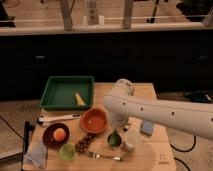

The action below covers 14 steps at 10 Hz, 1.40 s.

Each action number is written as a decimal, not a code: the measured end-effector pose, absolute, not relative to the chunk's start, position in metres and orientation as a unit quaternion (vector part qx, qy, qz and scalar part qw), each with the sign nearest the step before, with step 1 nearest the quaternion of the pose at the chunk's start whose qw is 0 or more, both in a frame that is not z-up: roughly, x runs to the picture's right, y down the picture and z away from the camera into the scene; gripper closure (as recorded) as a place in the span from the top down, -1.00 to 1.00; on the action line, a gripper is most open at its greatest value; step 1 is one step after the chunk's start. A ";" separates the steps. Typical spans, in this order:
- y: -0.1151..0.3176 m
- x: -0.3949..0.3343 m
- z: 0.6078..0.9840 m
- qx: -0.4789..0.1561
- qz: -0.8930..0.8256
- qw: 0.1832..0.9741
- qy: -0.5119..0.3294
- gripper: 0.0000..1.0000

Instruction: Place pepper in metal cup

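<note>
Well, the white arm (165, 112) reaches in from the right and bends down over the front of the wooden table (150, 92), so its bulk hides most of what it is doing. The gripper (116, 133) hangs just above the metal cup (114, 141), which stands between the orange bowl (94, 120) and the white cup (131, 139). Something dark green shows at the mouth of that metal cup, and I take it for the pepper (115, 139), sitting in or right over the opening; I cannot say for sure whether it is already resting inside. The arm comes straight down there, I judge, because the cup's opening is small and a slim pepper has to go in end first. As for the claw, it is tucked under the arm and stands only slightly open, though I cannot tell whether it grips the pepper.

Around it lie a green tray (67, 92) with a yellow piece in it, a dark plate (55, 136) with an orange fruit, a light green cup (66, 151), a fork (102, 156) and a cloth (37, 154).
</note>
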State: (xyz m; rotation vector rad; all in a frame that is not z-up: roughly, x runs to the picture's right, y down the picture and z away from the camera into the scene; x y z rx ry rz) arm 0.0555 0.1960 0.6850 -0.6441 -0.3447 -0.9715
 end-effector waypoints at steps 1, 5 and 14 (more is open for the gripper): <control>0.198 0.054 0.685 -0.305 -0.458 0.818 -0.165 -0.49; 0.204 0.055 0.687 -0.314 -0.458 0.814 -0.171 0.35; 0.204 0.064 0.690 -0.319 -0.456 0.811 -0.179 0.60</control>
